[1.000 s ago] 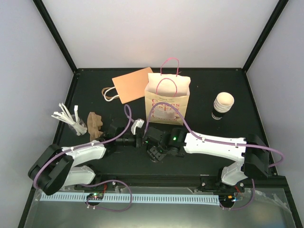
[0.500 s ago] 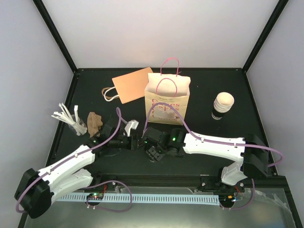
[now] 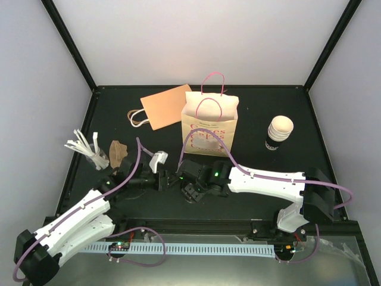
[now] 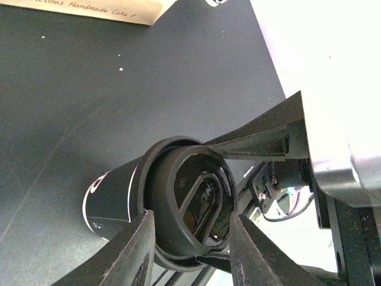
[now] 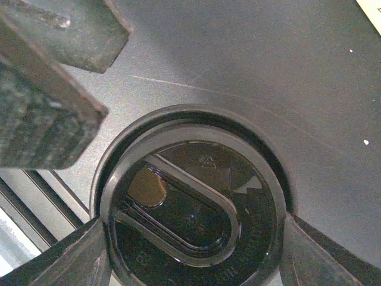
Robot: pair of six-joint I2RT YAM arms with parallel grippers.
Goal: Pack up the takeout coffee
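A stack of cream-white cups with a dark one at the bottom stands at the right of the table, away from both arms. In the middle, the takeout coffee, a black cup (image 4: 110, 199) with a black lid (image 5: 190, 196), sits between the two grippers, hidden under them in the top view. My right gripper (image 5: 193, 226) is shut on the lid's rim, one finger on each side. My left gripper (image 4: 190, 219) faces the lid (image 4: 190, 202) with its fingers (image 5: 53, 101) spread beside it, gripping nothing. The printed paper bag (image 3: 209, 128) stands open just behind the grippers.
A flat brown paper bag (image 3: 166, 106) lies at the back left. White sticks in a holder (image 3: 83, 149) and a brown pulp carrier (image 3: 119, 154) sit at the left. The table's front rail (image 3: 196, 225) runs close in front of the grippers.
My left gripper has widened its jaws and drawn back a little to the left, its arm swinging outward. The right gripper and the black cup have stayed put.
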